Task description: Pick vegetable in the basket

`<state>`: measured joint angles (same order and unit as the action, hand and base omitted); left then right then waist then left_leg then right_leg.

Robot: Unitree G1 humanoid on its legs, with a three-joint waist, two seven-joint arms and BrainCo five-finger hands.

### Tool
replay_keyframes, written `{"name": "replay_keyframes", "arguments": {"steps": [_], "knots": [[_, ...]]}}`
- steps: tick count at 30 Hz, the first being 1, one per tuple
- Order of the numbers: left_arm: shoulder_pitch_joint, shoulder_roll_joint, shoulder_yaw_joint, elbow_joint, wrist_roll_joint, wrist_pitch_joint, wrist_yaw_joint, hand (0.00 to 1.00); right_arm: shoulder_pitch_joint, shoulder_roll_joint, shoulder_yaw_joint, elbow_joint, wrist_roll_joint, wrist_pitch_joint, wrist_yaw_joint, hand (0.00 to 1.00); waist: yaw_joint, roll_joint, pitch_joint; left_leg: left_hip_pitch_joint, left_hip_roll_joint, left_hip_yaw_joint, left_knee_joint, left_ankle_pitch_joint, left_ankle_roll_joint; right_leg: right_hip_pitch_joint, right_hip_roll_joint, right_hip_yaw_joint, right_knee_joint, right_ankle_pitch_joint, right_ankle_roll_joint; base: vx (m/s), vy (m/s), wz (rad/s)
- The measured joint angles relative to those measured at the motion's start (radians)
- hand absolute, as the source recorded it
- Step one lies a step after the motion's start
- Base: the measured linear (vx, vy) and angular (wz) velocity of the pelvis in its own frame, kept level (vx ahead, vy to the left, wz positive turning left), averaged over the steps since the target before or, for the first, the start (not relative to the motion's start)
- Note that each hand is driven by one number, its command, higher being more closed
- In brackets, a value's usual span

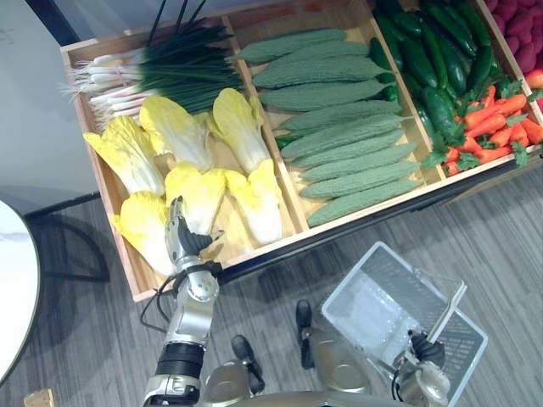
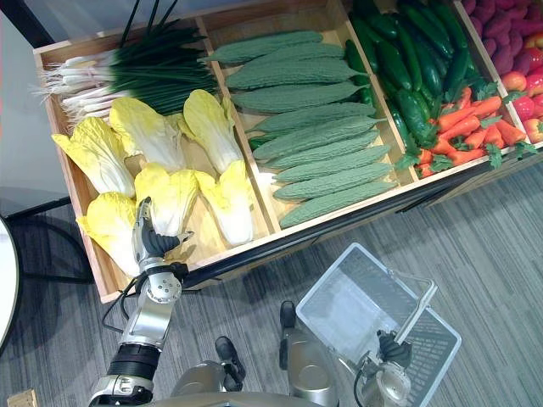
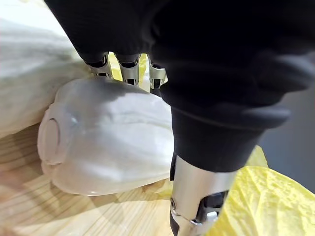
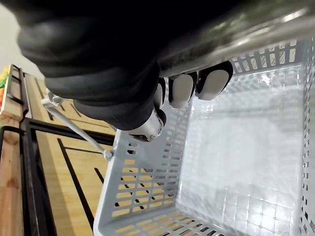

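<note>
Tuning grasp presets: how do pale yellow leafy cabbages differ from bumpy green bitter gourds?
Pale yellow leafy cabbages are broad, frilly; bumpy green bitter gourds are slim, tapered. Cabbages lie at mixed angles; gourds lie parallel. The left hand rests on a cabbage, not a gourd. Both lie in one wooden crate.

Cabbages (image 1: 199, 191) crowd the wooden crate's (image 1: 254, 248) left compartment, hemming the left hand (image 1: 181, 239) at its front edge (a bare wood strip runs beside the divider (image 1: 287, 191)). Off that edge, the basket (image 1: 373, 301) gapes open, its handle (image 1: 447, 314), gripped by the right hand (image 1: 424, 349), crossing one side.
</note>
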<state>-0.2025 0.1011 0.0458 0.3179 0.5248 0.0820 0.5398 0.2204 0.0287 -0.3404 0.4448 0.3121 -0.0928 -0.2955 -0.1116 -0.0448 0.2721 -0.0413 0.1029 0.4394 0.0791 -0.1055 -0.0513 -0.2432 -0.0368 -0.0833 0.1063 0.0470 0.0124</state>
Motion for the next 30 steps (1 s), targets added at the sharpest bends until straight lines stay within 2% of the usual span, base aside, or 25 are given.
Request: {"name": "replay_keyframes", "arguments": {"steps": [5,7,14,19,25,30], "knots": [[-0.077,0.061,0.017,0.068,-0.023,-0.025,-0.039,1.00,-0.044,-0.025,-0.001,0.000,0.000,0.000,0.016,1.00,-0.010,0.005,0.026,-0.013,0.001,-0.010,0.001,0.000,0.000,-0.007,0.000,0.000,-0.008,0.010,0.005,-0.06,-0.023,0.02],[-0.109,0.081,0.019,0.094,-0.065,-0.030,-0.047,1.00,-0.062,-0.036,-0.001,0.000,0.000,0.000,0.017,1.00,-0.011,0.007,0.033,-0.017,0.000,-0.012,0.002,0.000,0.000,-0.006,-0.001,0.000,-0.019,0.021,0.005,0.00,0.000,0.00],[-0.138,0.079,0.032,0.086,-0.149,-0.058,-0.063,1.00,-0.079,-0.036,-0.013,-0.001,0.001,0.000,0.016,1.00,-0.012,0.011,0.051,-0.018,-0.002,-0.012,-0.004,0.000,0.000,-0.005,0.000,0.002,-0.031,0.027,0.006,0.01,0.000,0.00],[-0.065,0.037,0.023,-0.020,-0.193,-0.060,-0.078,1.00,-0.079,-0.034,-0.035,-0.001,0.001,0.000,0.015,1.00,-0.015,0.017,0.057,0.007,-0.010,-0.021,-0.009,0.000,0.000,0.022,0.000,0.008,-0.042,0.027,0.006,0.02,0.012,-0.02],[0.014,-0.021,-0.040,-0.215,-0.211,-0.073,-0.076,1.00,-0.075,-0.030,-0.050,-0.003,0.001,0.000,0.014,1.00,-0.014,0.022,0.060,0.026,-0.009,-0.033,-0.002,-0.005,0.006,0.049,-0.001,0.003,-0.040,0.018,0.011,-0.02,-0.002,0.05],[0.053,-0.049,-0.041,-0.352,-0.220,-0.119,-0.047,1.00,-0.066,-0.031,-0.050,-0.031,0.000,0.000,0.013,1.00,-0.010,0.047,0.068,0.019,0.015,-0.071,0.105,-0.065,0.007,0.073,0.007,0.006,0.015,-0.018,0.012,-0.04,-0.013,-0.01]]}}
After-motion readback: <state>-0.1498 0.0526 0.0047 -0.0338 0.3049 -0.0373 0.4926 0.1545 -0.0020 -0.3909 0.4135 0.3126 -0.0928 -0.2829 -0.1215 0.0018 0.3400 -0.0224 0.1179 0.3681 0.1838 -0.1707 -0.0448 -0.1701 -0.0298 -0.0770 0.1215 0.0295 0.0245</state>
